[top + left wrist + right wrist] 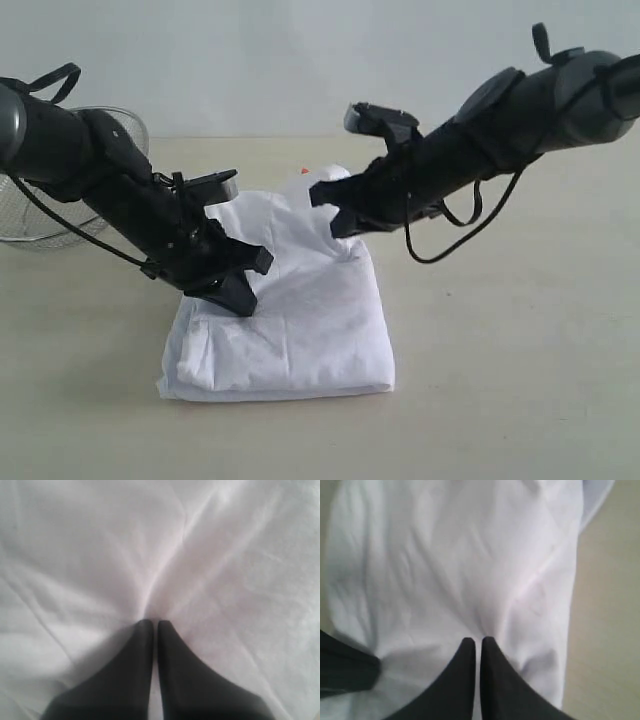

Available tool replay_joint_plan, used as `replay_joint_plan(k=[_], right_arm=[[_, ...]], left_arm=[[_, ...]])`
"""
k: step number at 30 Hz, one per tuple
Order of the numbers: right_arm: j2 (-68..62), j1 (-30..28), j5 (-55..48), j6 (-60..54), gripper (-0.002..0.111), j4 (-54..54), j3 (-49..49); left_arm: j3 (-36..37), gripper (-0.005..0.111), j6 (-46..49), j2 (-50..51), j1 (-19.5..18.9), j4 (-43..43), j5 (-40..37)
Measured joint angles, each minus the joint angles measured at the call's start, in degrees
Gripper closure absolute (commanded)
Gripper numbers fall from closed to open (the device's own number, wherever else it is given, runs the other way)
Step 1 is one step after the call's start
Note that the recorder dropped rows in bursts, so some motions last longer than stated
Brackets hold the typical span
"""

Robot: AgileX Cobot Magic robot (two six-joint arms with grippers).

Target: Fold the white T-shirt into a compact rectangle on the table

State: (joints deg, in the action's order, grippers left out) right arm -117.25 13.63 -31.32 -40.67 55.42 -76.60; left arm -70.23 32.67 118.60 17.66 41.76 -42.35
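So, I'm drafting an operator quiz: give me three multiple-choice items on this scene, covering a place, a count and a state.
1. Where is the wire-mesh bowl relative to the white T-shirt? A) on it B) apart from it, on the table, on the side of the left hand C) under it
2. How many hands touch the shirt? A) none B) one C) two
3. The left hand's jaws are: A) wide open B) shut on cloth C) shut on the bowl
Key: 1B, the bowl stands clear of the shirt; 2C, left hand and right hand both pinch fabric; 3B, creases gather at its closed tips.
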Motion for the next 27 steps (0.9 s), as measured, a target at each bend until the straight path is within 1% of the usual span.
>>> replay_joint_plan(k=[5,10,15,21,27], right_arm=[[-0.8,0.0,-0.4,-0.7,0.108,2.9,-6.8],[-8.1,0.0,-0.8,-0.7,0.108,3.5,-12.2],[-13.7,0.0,0.1,-0.7,0.108,3.5,-13.8],[-14.8,-0.4,0.8,0.0,0.108,3.4,-14.1],[-14.8,-3.3,-3.9,1.1,0.108,3.4,-15.3]], left_arm=[[0.0,0.102,0.0,0.0,0.0,0.0,0.0],[0.0,0.102,0.0,0.0,0.0,0.0,0.0],[0.0,0.102,0.0,0.0,0.0,0.0,0.0],[0.0,0.102,0.0,0.0,0.0,0.0,0.0],[0.0,0.102,0.0,0.0,0.0,0.0,0.0]])
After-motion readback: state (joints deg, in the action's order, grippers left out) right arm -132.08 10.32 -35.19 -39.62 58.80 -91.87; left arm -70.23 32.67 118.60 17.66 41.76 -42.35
